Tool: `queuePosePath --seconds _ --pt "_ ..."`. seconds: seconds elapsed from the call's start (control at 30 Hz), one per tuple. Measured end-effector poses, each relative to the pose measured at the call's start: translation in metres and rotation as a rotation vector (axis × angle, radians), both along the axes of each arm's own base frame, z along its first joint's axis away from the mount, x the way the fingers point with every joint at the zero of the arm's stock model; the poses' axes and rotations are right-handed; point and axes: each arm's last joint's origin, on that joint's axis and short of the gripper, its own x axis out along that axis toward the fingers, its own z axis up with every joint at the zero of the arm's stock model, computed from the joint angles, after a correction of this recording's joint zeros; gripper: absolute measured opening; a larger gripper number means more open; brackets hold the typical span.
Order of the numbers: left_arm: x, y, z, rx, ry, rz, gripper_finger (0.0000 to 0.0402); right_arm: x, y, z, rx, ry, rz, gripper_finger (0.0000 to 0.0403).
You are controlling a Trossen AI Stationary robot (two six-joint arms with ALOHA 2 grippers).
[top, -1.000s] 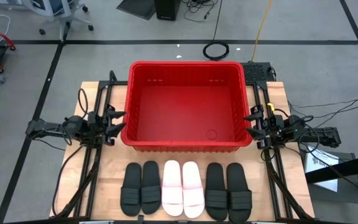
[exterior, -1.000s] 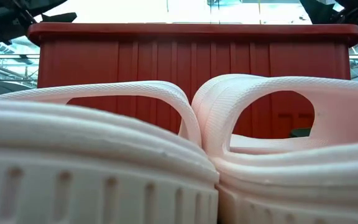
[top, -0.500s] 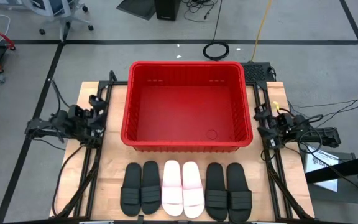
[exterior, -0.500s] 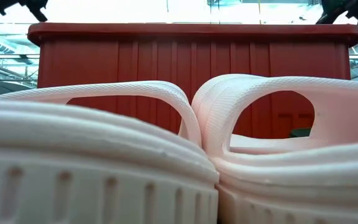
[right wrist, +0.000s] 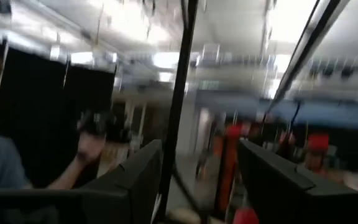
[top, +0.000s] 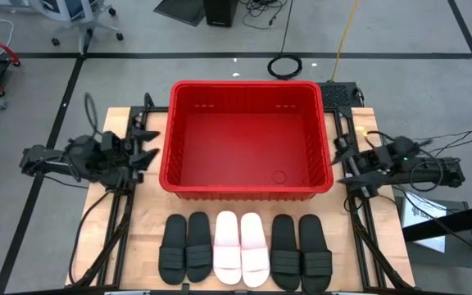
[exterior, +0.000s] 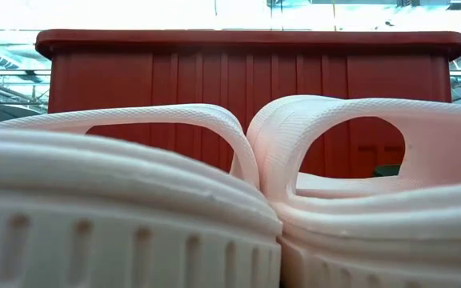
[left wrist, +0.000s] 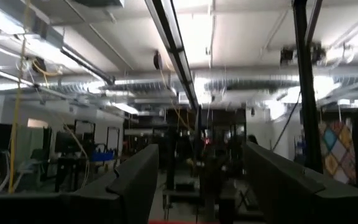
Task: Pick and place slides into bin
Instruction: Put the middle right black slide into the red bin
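Six slides (top: 242,247) lie in a row along the table's (top: 383,238) near edge, black pairs on the left and right of the white pair in the middle, all just near of the bin (top: 247,139). The left gripper (top: 142,147) hangs part open just left of the bin, holding nothing. The right gripper (top: 344,153) hangs just right of it, also part open and empty.
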Motion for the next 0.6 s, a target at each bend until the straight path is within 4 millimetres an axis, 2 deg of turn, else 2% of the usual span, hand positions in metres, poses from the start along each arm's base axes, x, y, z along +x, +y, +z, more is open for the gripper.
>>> queuePosePath --seconds 0.17,0.4,0.6 --pt "0.004 0.001 0.004 -0.003 -0.022 0.061 0.0241 0.016 0.003 0.028 -0.044 0.135 0.028 0.0201" --pt "-0.001 0.003 0.006 -0.036 -0.045 0.082 0.0241 0.025 0.015 0.069 -0.103 0.183 0.092 0.0201" --pt "-0.004 0.003 0.004 -0.059 -0.032 0.06 0.0241 0.034 0.032 0.088 -0.211 0.249 0.014 0.0201"
